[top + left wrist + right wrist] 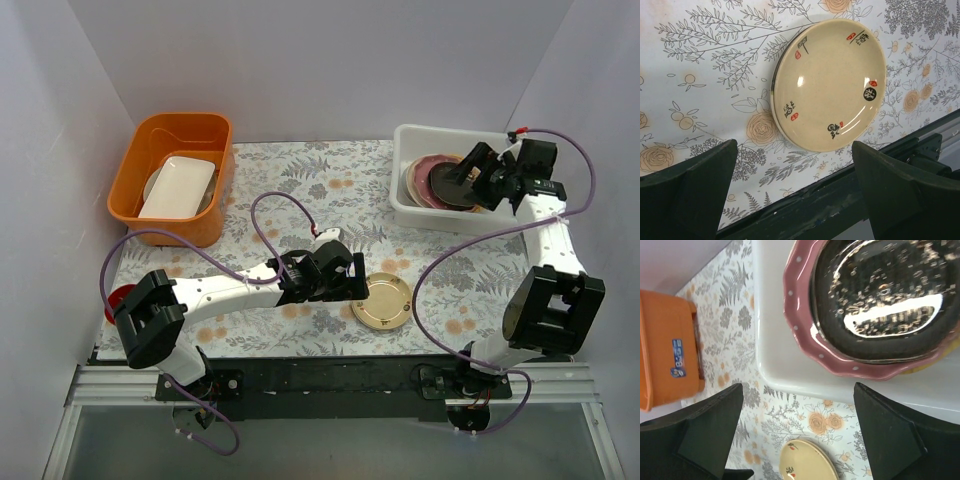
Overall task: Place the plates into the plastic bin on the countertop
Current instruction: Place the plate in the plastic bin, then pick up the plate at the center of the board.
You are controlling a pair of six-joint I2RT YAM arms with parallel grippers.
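A cream-yellow plate (381, 301) with small black and red marks lies flat on the patterned countertop (300, 190) near the front edge. It also shows in the left wrist view (829, 85) and the right wrist view (807, 462). My left gripper (350, 275) (795, 200) is open and empty, just left of this plate and not touching it. The whitish plastic bin (410, 210) (775, 355) at the back right holds a glossy black plate (885, 300) on a pink dotted plate (805, 325). My right gripper (476, 172) (797, 440) is open and empty above the bin.
An orange tub (170, 175) (665, 345) with a white rectangular dish (178, 187) stands at the back left. A small red disc (118, 300) lies at the left edge by the left arm. A black rail (840, 200) runs along the front edge.
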